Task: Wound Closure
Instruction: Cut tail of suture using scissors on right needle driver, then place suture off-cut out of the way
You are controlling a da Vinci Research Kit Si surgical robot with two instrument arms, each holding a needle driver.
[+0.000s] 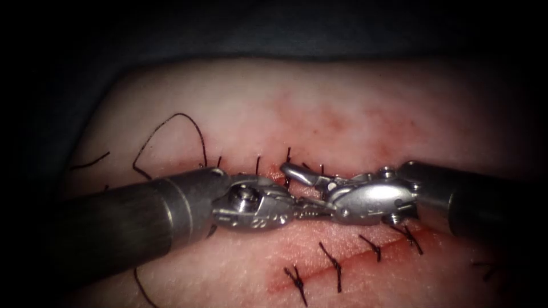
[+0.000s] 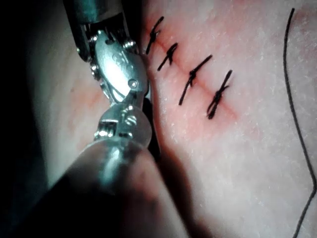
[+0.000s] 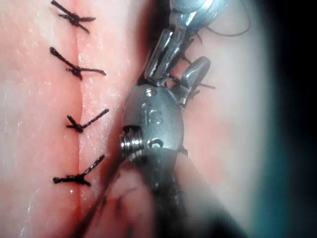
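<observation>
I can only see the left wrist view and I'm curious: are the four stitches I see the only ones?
Observer: No. The endoscope view shows a second row of stitches farther back on the tissue.
Operator: Is the right arm's pincer open?
Observer: Yes. In the right wrist view the right pincer is open, with one jaw angled away. It holds nothing.
Operator: What does the long thread do?
Observer: In the endoscope view, a thread arches up in a loop left of that second row.
</observation>
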